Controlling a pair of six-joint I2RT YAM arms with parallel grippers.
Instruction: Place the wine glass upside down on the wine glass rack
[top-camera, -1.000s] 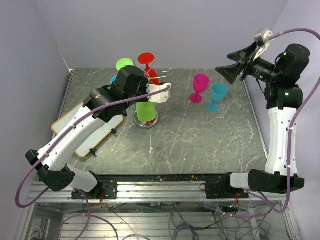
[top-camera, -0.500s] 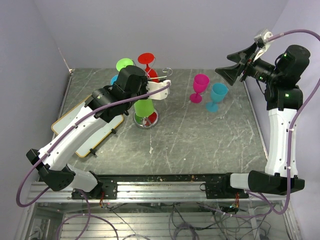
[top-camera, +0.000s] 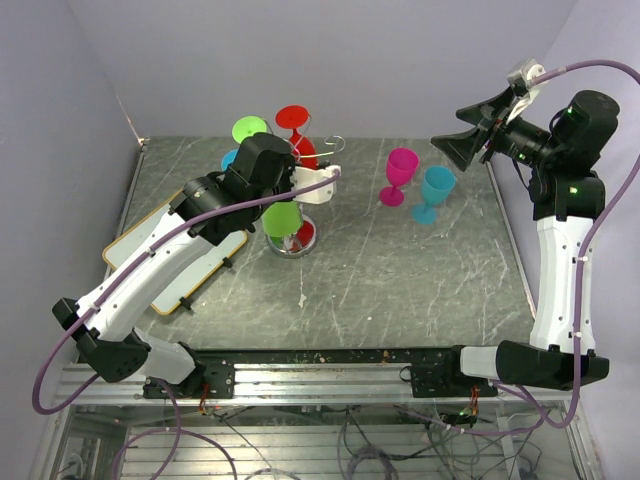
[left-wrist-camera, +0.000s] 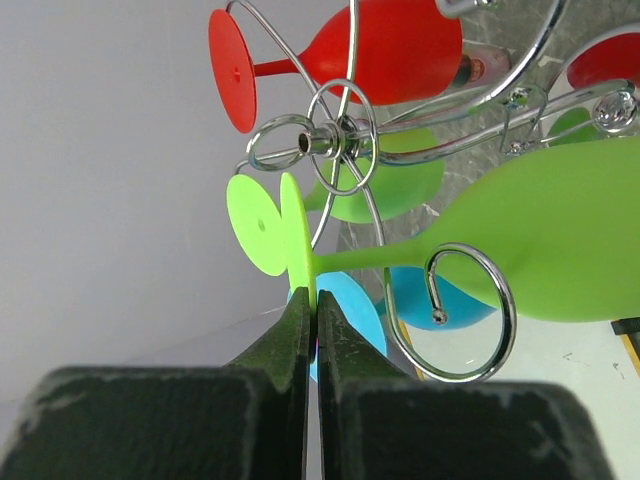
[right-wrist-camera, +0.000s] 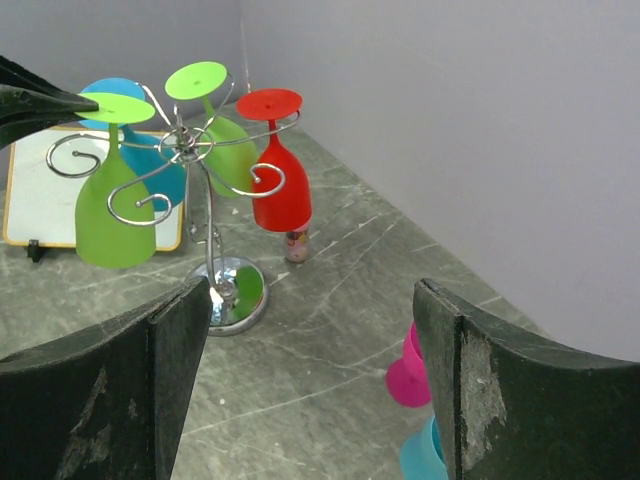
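Observation:
The wine glass rack (top-camera: 303, 242) is a silver wire stand with scroll arms (left-wrist-camera: 330, 140) and a shiny disc base (right-wrist-camera: 237, 290). A light green wine glass (left-wrist-camera: 560, 250) hangs upside down, its stem inside a scroll arm (right-wrist-camera: 112, 215). My left gripper (left-wrist-camera: 315, 310) is shut on the edge of its round foot (left-wrist-camera: 295, 240); its fingers show at the left edge of the right wrist view (right-wrist-camera: 45, 102). A red glass (right-wrist-camera: 280, 190), another green one (right-wrist-camera: 225, 140) and a blue one (right-wrist-camera: 160, 170) also hang there. My right gripper (right-wrist-camera: 315, 380) is open and empty, raised at the rear right (top-camera: 470, 135).
A pink glass (top-camera: 400, 172) and a teal glass (top-camera: 435, 190) stand upright right of the rack. A white board with a yellow rim (top-camera: 165, 265) lies left of it. A small bottle (right-wrist-camera: 296, 245) stands behind the rack base. Walls close the back and sides.
The green glass's bowl has shifted slightly up and to the left over the rack base, with the left gripper still holding its foot. The right arm has barely moved.

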